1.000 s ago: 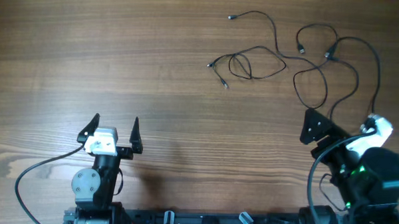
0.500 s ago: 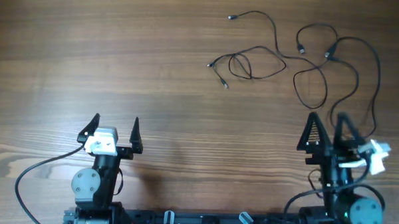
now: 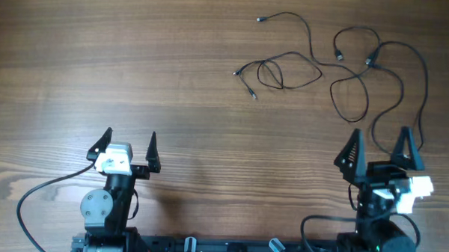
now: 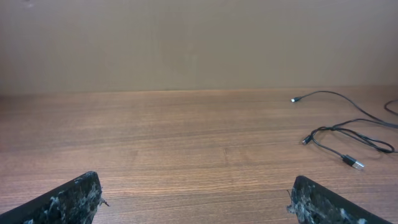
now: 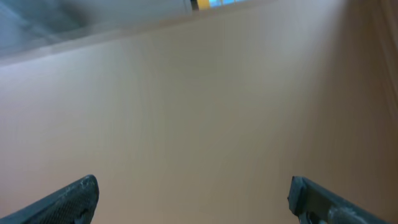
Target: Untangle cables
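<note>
Thin black cables [image 3: 286,70] lie spread at the table's far right in the overhead view, with a second looping strand [image 3: 376,71] further right, reaching down toward my right arm. Small plug ends show at the loose tips. Some of the cables [image 4: 348,134] show at the right of the left wrist view. My left gripper [image 3: 128,143] is open and empty near the front left, far from the cables. My right gripper [image 3: 379,146] is open and empty at the front right, just below the cable loops. The right wrist view shows only a blurred plain surface between its jaws [image 5: 193,193].
The wooden table [image 3: 137,63] fills the overhead view. A thicker black robot cable [image 3: 39,194] curves at the front left by the left arm's base. The arm bases stand along the front edge.
My right arm has swung from a tilted pose at the far right edge to an upright pose facing the cables, jaws wide. The left arm and the cables have not moved.
</note>
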